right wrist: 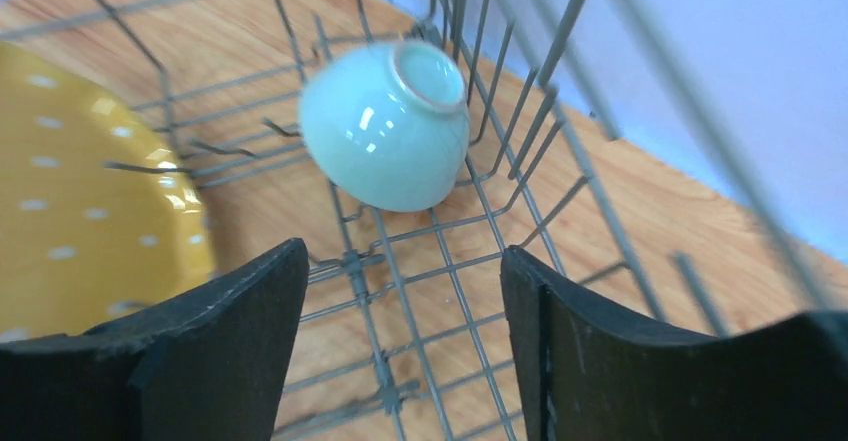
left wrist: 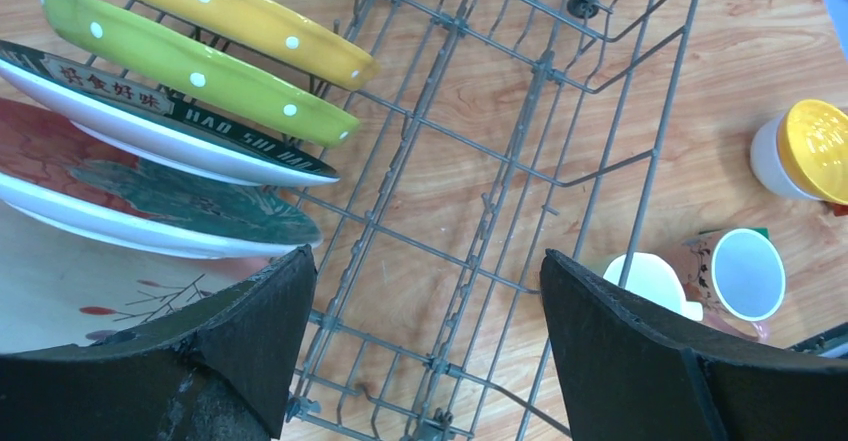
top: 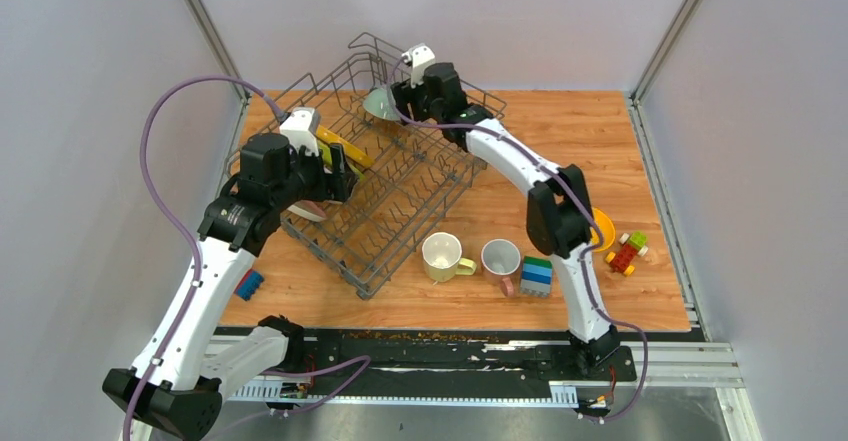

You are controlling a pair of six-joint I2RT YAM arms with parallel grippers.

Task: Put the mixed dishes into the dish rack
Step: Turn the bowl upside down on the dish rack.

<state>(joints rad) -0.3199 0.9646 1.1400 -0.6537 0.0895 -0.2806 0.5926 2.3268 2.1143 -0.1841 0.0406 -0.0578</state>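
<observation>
A robot lab's test cell rather than a kitchen: plain pale panel walls (top: pixel 90 81) on metal frame posts (top: pixel 205 26) box in a small wooden worktop (top: pixel 570 141), with two white arms (top: pixel 510 161) bolted to a black rail (top: pixel 450 351) and trailing loose purple cables (top: pixel 143 156)

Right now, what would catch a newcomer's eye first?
A row of plates stands on edge in the rack's left side, the open left gripper over bare wires beside them. At the far corner a pale green bowl lies tilted, foot up, just beyond the open right gripper. A yellow mug and a pink-handled mug sit on the table in front.
</observation>
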